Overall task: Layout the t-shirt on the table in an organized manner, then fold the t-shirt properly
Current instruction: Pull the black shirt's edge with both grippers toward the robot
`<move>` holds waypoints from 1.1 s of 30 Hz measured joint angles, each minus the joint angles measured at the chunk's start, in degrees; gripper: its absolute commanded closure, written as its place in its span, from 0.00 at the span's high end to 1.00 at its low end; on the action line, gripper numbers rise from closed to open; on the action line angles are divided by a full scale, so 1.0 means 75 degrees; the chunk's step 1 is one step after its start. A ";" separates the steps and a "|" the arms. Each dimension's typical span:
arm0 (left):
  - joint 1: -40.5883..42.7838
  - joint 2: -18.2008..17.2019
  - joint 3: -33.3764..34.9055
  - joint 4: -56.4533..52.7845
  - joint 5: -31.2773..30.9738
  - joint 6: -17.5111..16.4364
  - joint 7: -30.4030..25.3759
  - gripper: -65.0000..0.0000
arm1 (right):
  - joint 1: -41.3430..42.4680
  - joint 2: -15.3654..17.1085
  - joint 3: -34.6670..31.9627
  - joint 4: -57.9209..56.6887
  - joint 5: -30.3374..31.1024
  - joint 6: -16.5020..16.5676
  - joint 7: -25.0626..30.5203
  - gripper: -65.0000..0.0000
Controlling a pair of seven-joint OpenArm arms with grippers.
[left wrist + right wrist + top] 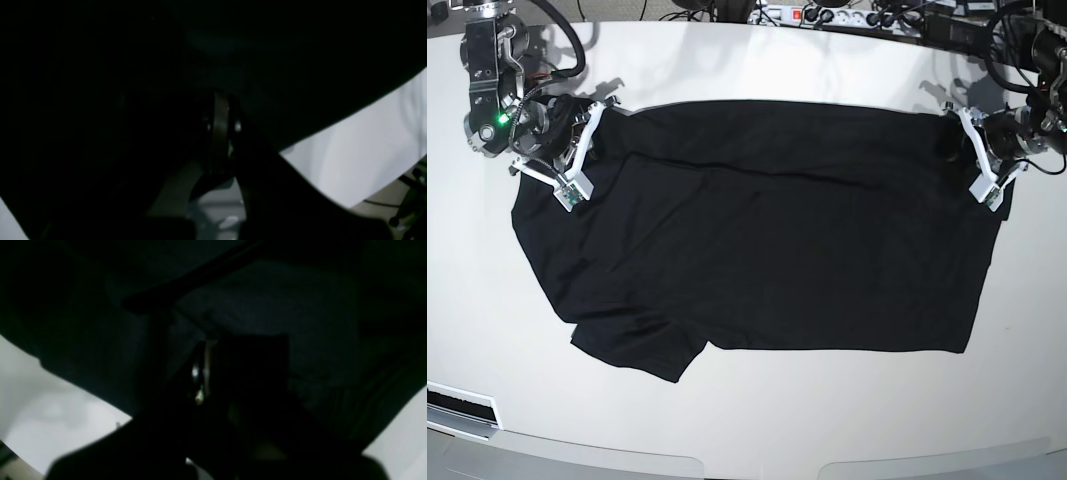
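Pinching opposite far corners of the black t-shirt (767,230), the left hand (987,185) and right hand (572,185) are clamped tight on fabric (spread across the white surface (757,430)).

The t-shirt (767,230) covers the middle of the table (757,420) from left to right, so a hand cannot pass there without touching cloth. A wide bare strip of the table lies in front of the lower hem, and a narrower bare strip lies behind the upper edge. The right hand (567,160) stands on the cloth's far left corner, and the left hand (982,155) stands on its far right corner. Cables (867,18) crowd the far edge of the table.
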 measured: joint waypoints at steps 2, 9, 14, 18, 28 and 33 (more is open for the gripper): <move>0.0000 -0.0172 0.0006 0.0000 0.0079 0.0000 0.0058 0.00 | -0.0044 0.0312 0.0000 -0.0003 0.0064 0.0023 -0.0012 0.00; -0.0050 -0.0670 0.0006 -0.0009 0.0093 0.0032 -0.0143 0.00 | -0.0050 0.0752 0.0044 -0.0017 0.0201 -0.0184 -0.0309 0.00; -0.0111 -0.0530 0.0006 -0.0009 -0.0323 -0.0108 0.0041 0.00 | -0.0198 0.0694 0.0044 -0.0017 0.0729 -0.0096 -0.0347 0.00; -0.0087 -0.0595 -0.0137 0.0367 -0.1935 -0.0076 0.1061 0.00 | -0.0259 0.0670 0.0050 -0.0017 0.0726 -0.0090 -0.0318 0.00; -0.0076 0.0329 -0.0236 0.0219 -0.0968 0.0609 0.0889 0.00 | -0.0256 0.0670 0.0050 -0.0009 0.0731 -0.0122 -0.0350 0.00; -0.0157 0.0335 0.0058 -0.0192 -0.0790 0.0344 0.0498 0.00 | -0.0221 0.0650 0.0050 -0.0009 0.0729 -0.0087 -0.0562 0.00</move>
